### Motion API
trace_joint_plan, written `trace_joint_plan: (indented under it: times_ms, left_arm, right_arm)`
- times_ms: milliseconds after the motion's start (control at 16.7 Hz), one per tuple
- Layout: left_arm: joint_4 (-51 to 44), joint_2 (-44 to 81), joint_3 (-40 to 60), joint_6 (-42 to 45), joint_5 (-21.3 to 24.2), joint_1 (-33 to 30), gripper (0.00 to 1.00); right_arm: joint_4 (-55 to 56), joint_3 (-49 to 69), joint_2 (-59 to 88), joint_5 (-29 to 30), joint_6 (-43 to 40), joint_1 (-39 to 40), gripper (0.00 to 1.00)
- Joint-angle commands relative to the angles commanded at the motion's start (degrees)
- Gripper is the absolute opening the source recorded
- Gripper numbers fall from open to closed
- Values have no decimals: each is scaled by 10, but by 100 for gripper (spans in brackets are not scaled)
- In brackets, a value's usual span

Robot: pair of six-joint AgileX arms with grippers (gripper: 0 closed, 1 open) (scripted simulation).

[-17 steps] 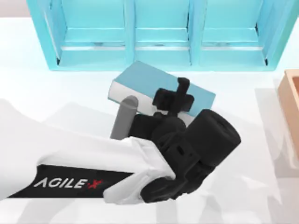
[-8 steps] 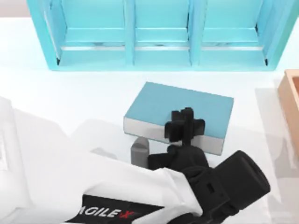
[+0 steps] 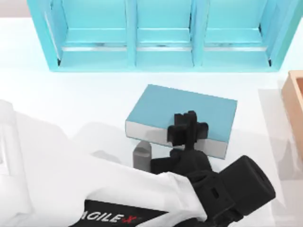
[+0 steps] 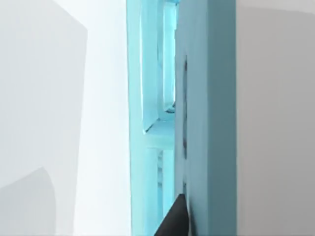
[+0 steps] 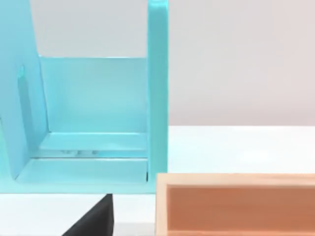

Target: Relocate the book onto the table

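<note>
Now, from above, the book [image 3: 182,109] is held in the air above the white worktop [image 3: 85,94], in front of the light-blue shelf [image 3: 163,56] and apart from it, page edges facing the near side. The left end effector [image 3: 188,128] sits at the book's near edge, its dark fingers pinched on cover and pages. A tan box [image 3: 294,101] stands at the worktop's right edge. On the left wrist view, the book's teal cover [image 4: 206,113] runs close past the lens, one dark fingertip [image 4: 174,219] touching it, shelf behind. On the right wrist view: shelf, box, and a dark finger; whether the right end effector is open, I cannot tell.
</note>
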Motion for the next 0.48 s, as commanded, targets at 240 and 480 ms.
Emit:
trace_joint_plan:
  times_ms: [240,480]
  left_arm:
    - [-8,-1,2,-7,-3,-4,0]
    - [12,15,-7,-6,-2,-2,0]
  right_arm:
    - [0,0,0,0,0,0,100]
    - [0,0,0,0,0,0,100]
